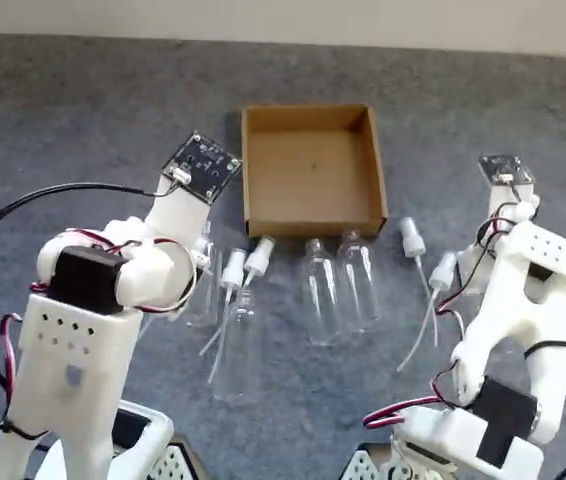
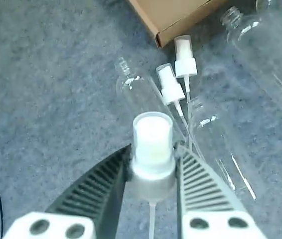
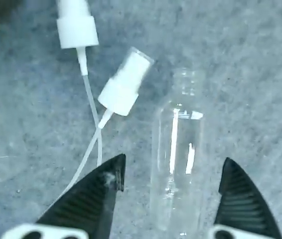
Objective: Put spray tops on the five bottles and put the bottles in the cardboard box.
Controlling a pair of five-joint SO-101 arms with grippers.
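1. The left gripper (image 2: 153, 162) is pinching a white spray top (image 2: 152, 137) between its fingers (image 2: 101, 184). The top's thin dip tube is hanging down past them over the grey counter (image 2: 41, 99).
2. Just beyond, two loose tops (image 2: 170, 84) are lying side by side between a first bottle (image 2: 138, 94) and a second bottle (image 2: 215, 144). Their tubes seem to be resting against the second one, though the clear plastic is making that hard to judge.
3. The right gripper (image 3: 172, 167) is hovering with its fingers spread wide on either side of a capless bottle (image 3: 176, 144), which is lying on the counter with its neck pointing away.
4. Just beside that bottle, another pair of tops (image 3: 123, 87) is lying with tubes crossing.
5. Farther out, in the middle, two uncapped bottles (image 1: 320, 290) are lying side by side, necks pointing toward the box.
6. Farthest off, the cardboard box (image 1: 308, 228) is sitting open. The left arm (image 1: 153, 270) is reaching toward its near corner and covering part of the counter there.
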